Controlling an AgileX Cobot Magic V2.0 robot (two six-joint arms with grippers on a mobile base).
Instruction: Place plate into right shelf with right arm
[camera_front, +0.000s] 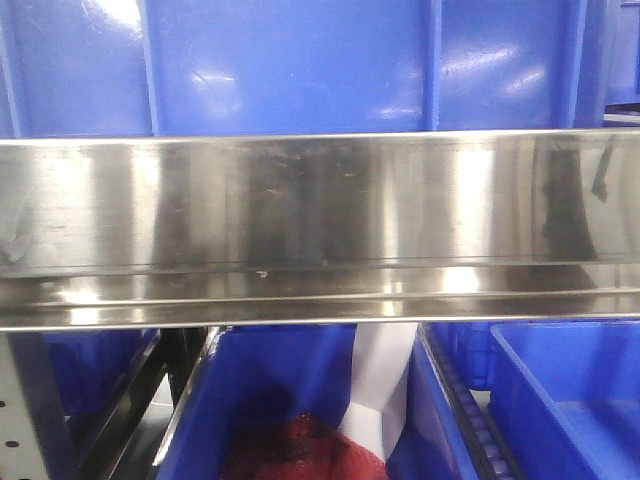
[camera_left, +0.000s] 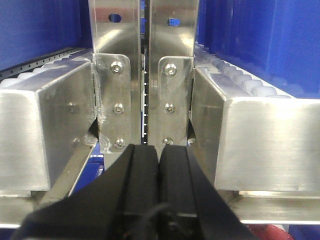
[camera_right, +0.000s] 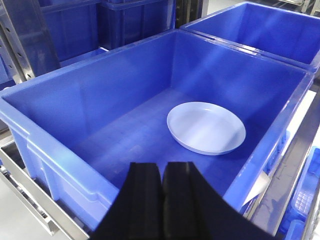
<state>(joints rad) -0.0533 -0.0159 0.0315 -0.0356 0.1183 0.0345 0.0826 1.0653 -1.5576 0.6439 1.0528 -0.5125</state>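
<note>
White and shallow, the plate (camera_right: 206, 127) lies flat on the floor of the blue bin (camera_right: 100, 90), towards the bin's far right corner and clear of its walls. My right gripper (camera_right: 162, 172) hangs above the bin's near rim, jaws pressed together with nothing between them, apart from the plate. My left gripper (camera_left: 159, 159) is likewise clenched on nothing, facing the steel shelf upright (camera_left: 145, 75). Across the front view runs a broad brushed rail (camera_front: 320, 225).

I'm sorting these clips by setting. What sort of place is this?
Likely a warehouse or storeroom: stainless-steel racking with roller tracks, lined with big blue plastic bins, one holding a white plate.
</note>
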